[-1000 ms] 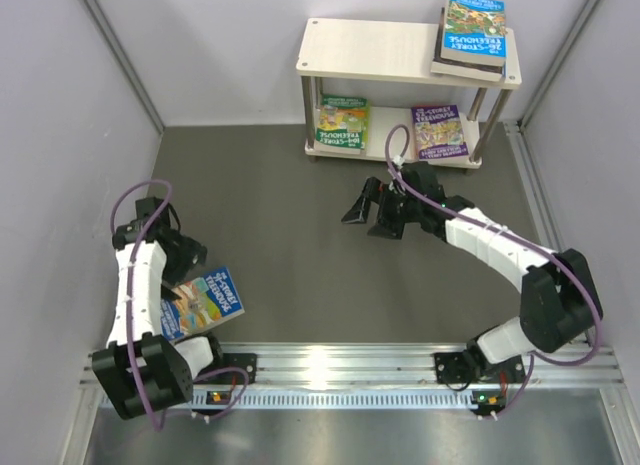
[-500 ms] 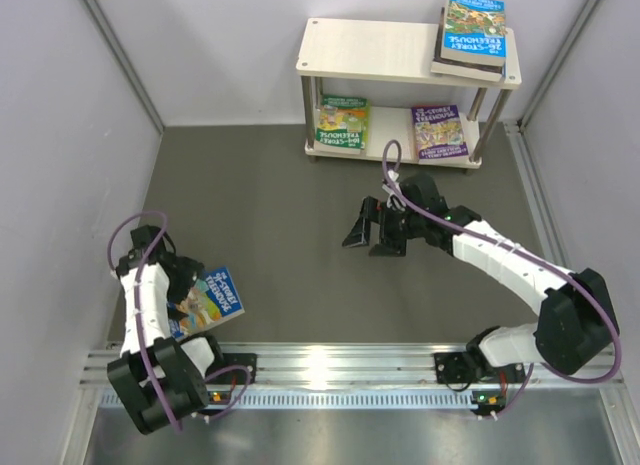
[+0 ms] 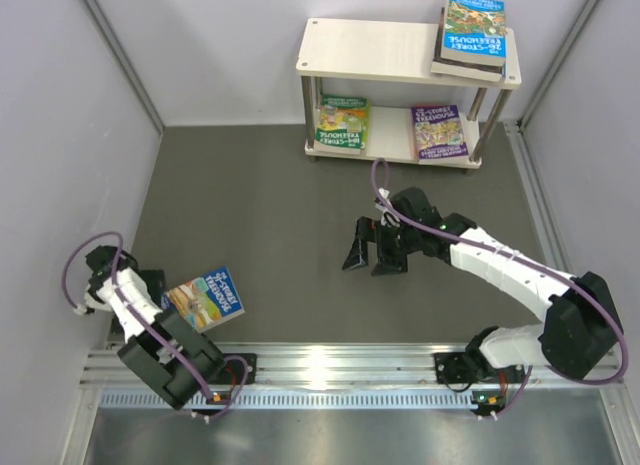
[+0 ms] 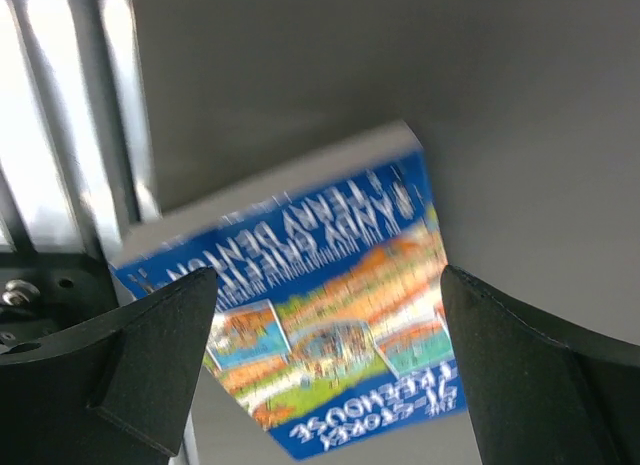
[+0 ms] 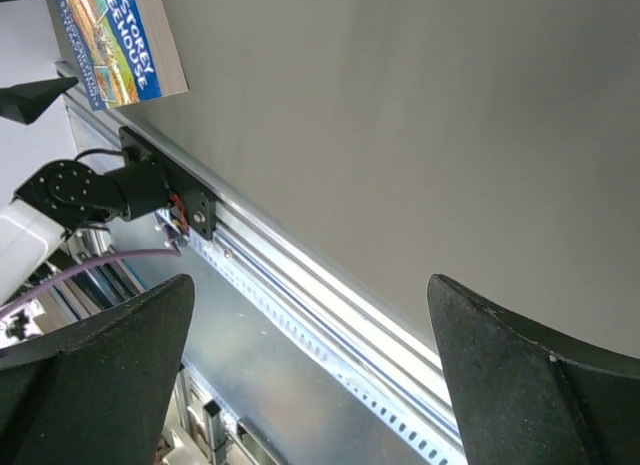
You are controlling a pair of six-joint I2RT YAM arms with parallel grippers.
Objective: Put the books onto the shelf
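One blue book (image 3: pixel 205 298) lies flat on the dark floor at the near left. It shows blurred between my left gripper's (image 4: pixel 330 275) open fingers, which hold nothing. In the top view the left gripper (image 3: pixel 150 288) sits just left of that book. My right gripper (image 3: pixel 368 259) hangs open and empty over the middle of the floor, and its camera catches the blue book (image 5: pixel 120 40) at top left. The shelf (image 3: pixel 380 50) stands at the back. A stack of books (image 3: pixel 472 30) lies on its top board at the right. A green book (image 3: pixel 342 122) and a purple book (image 3: pixel 438 130) lean on the lower board.
A silver rail (image 3: pixel 330 365) with both arm bases runs along the near edge, also seen in the right wrist view as the rail (image 5: pixel 330 315). Grey walls with metal corner posts (image 3: pixel 120 55) close in the floor on the left, back and right.
My left arm has drawn back to the near left, its gripper sliding off the blue book's left side. The right gripper has come nearer from the shelf. The books stayed put.
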